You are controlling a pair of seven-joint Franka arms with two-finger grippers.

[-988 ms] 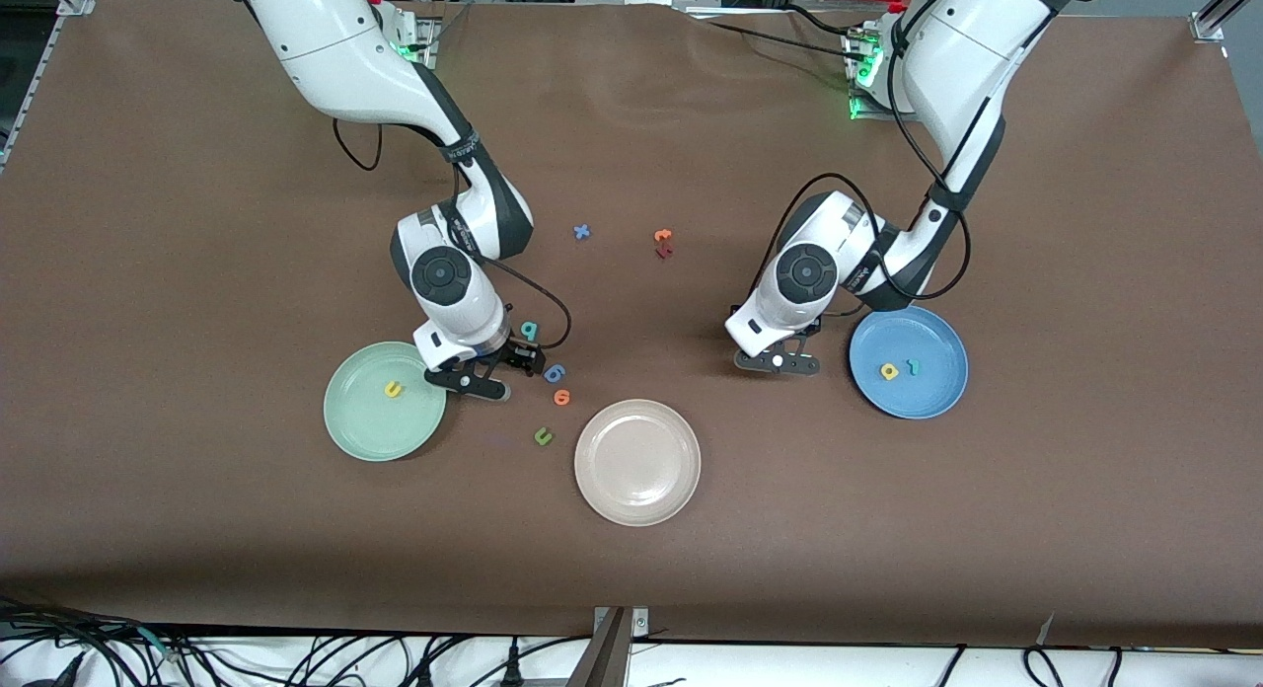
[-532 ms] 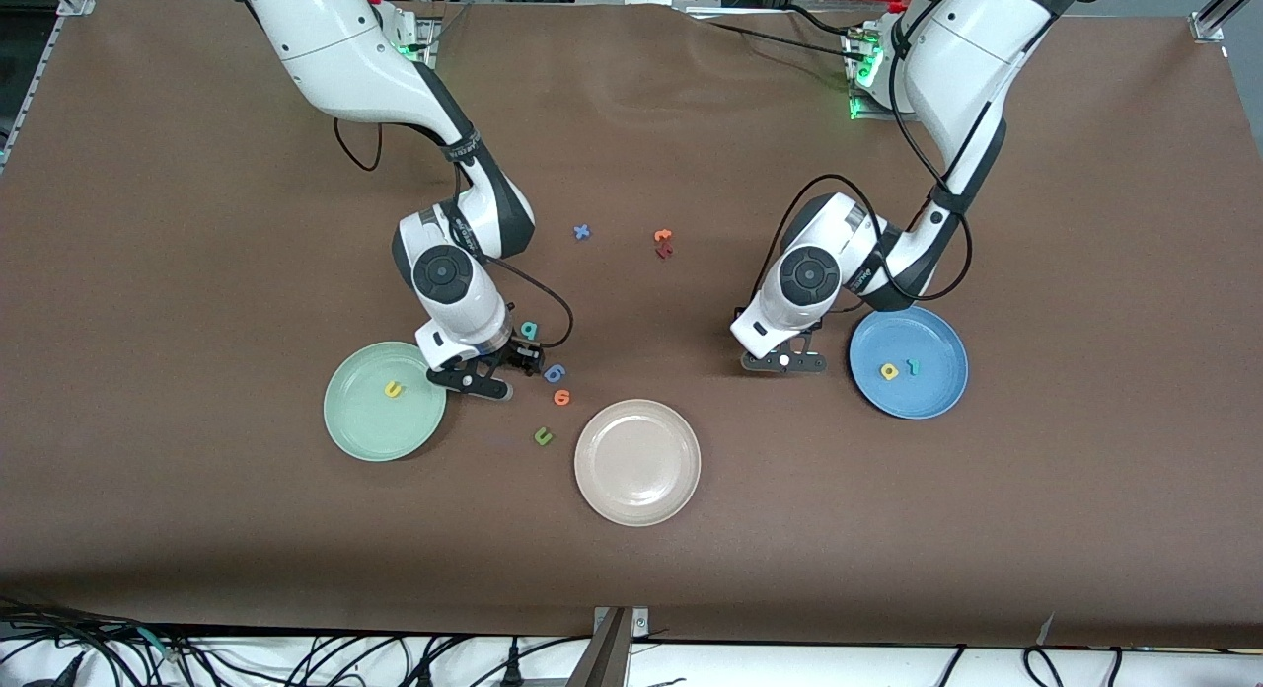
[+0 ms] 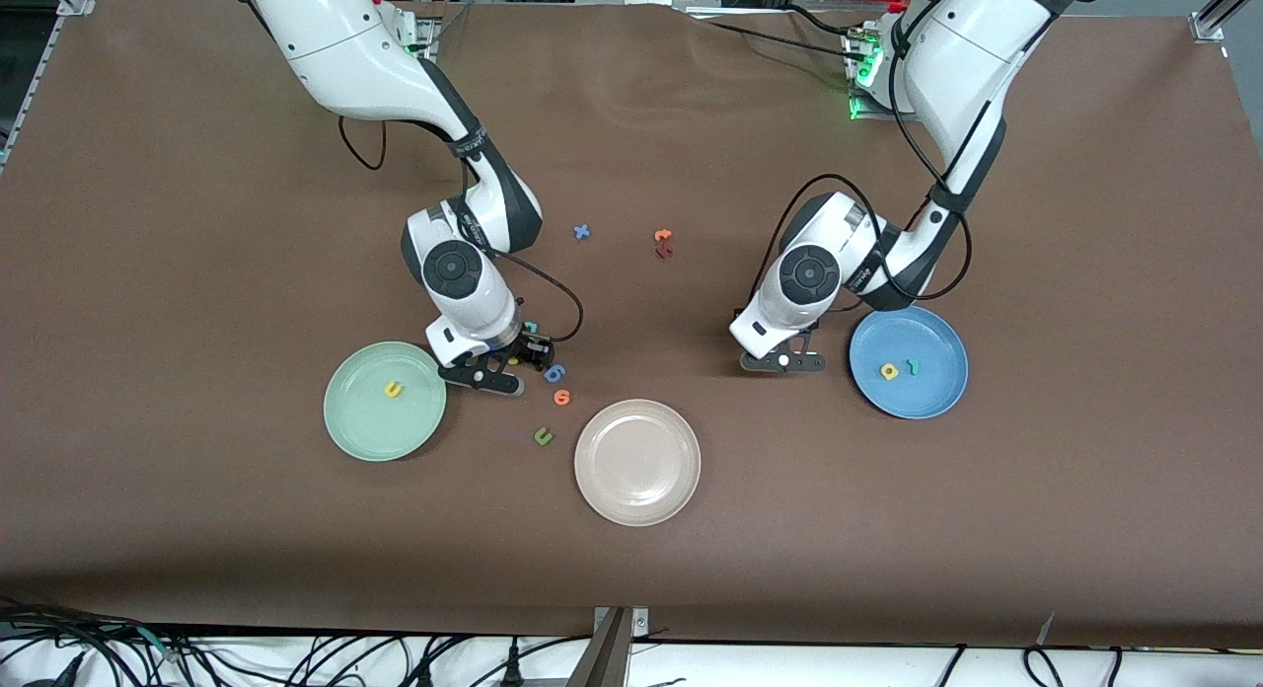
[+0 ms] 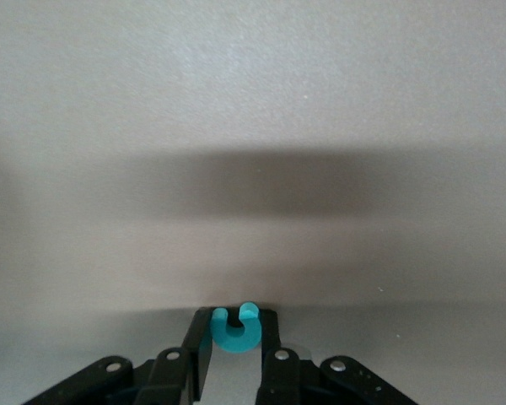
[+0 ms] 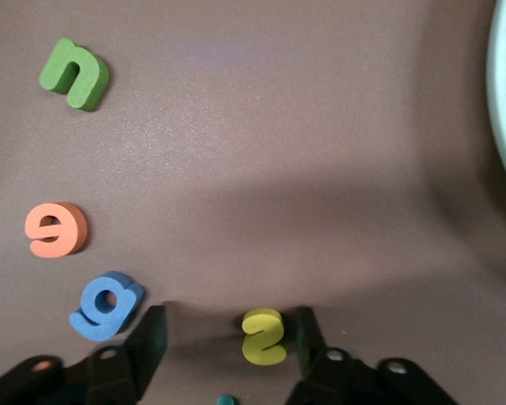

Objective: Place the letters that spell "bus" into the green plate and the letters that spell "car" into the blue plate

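In the left wrist view my left gripper (image 4: 235,319) is shut on the teal c (image 4: 234,332), low at the cloth. In the front view the left gripper (image 3: 784,363) is beside the blue plate (image 3: 913,399), which holds the yellow a (image 3: 889,371) and teal r (image 3: 913,365). My right gripper (image 5: 229,325) is open around the yellow s (image 5: 264,336), which lies close to one finger. The right gripper (image 3: 493,376) stands beside the green plate (image 3: 370,435), where the yellow u (image 3: 394,389) lies. The teal b (image 3: 531,327) is mostly hidden by that hand.
A blue 6-like letter (image 5: 105,305), an orange one (image 5: 57,229) and a dark green u (image 5: 74,74) lie near the right gripper. A beige plate (image 3: 637,413) sits nearer the camera at mid table. A blue x (image 3: 582,232) and orange and dark red letters (image 3: 663,243) lie farther back.
The left gripper's fingers have closed on the teal c. The right gripper has shifted slightly toward the left arm's end, covering most of the teal b, and its fingers have narrowed.
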